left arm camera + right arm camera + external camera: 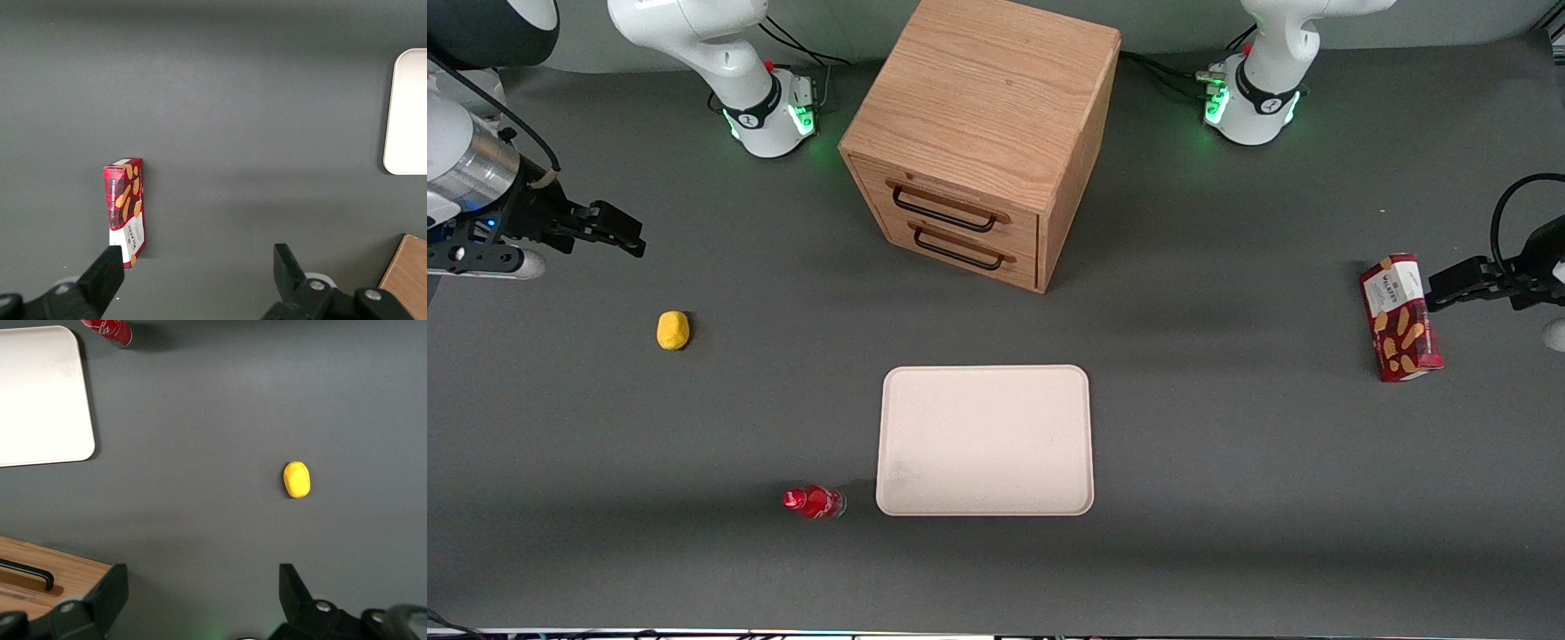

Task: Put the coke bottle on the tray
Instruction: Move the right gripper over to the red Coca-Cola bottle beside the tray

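The coke bottle (815,502), tiny with a red cap and red label, lies on its side on the grey table just beside the tray's near corner; it also shows in the right wrist view (109,330). The tray (985,440), flat and pale beige-pink, lies in front of the wooden drawer cabinet and shows in the right wrist view too (40,397). My gripper (609,229) hangs high over the working arm's end of the table, far from the bottle and farther from the camera than it. It is open and empty (203,583).
A yellow lump (673,330) lies on the table below and near my gripper, also in the right wrist view (297,479). The wooden drawer cabinet (983,133) stands farther from the camera than the tray. A red biscuit box (1400,317) lies toward the parked arm's end.
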